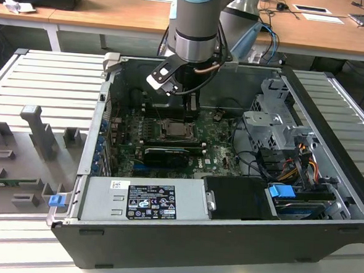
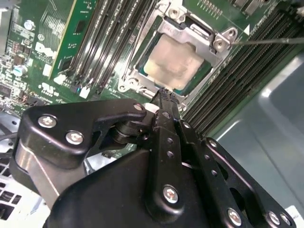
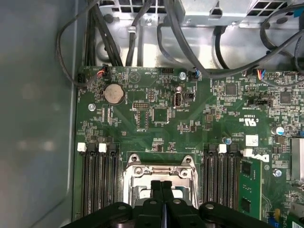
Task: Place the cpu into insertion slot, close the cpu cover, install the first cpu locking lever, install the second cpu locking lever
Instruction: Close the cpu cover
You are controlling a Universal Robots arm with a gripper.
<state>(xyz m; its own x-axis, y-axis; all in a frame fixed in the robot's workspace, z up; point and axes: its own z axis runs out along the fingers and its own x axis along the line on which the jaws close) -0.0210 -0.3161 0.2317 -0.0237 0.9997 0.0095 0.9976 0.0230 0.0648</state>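
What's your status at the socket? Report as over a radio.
Gripper shut, tips beside the cpu cover. The cpu sits seated under it. Thin lever rod juts out across the memory slots.

Straight down from above is the clean lane to the insertion slot!
In the exterior view, clock-reading from the slot: case wall close at 12, drive cage and loose cables crowding 3, long black card right at 6, power supply walling off beyond. In the first wrist view, low memory slots flank it, and the gripper, fingers pressed together, occupies the air above.
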